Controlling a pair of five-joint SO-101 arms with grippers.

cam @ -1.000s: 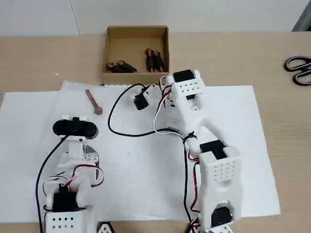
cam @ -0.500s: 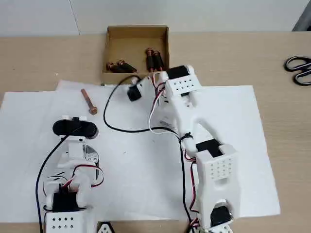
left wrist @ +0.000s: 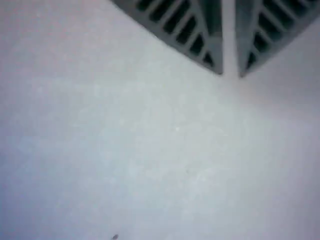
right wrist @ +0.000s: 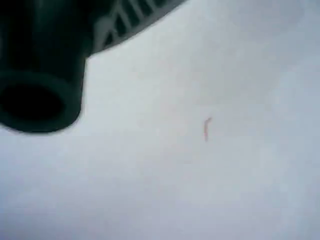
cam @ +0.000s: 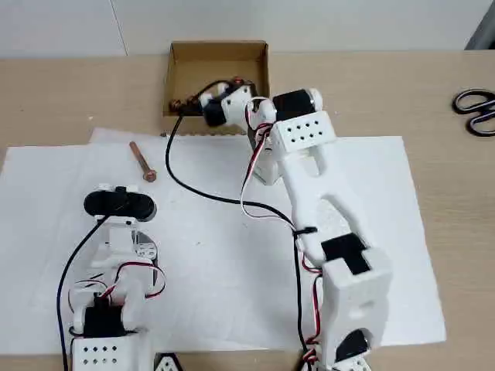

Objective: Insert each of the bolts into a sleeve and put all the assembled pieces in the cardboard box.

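Though partly under white paper (cam: pixel 232 255), tan tabletop (cam: pixel 402 93), scissors (cam: pixel 476 110).

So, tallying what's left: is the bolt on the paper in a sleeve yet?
No, bare: the bolt lies flat on the white paper with its whole shank showing, outside the cardboard box.

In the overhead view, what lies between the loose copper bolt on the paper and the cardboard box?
In the high view, a black cable crosses the white paper sheet between the copper bolt and the brown cardboard box.
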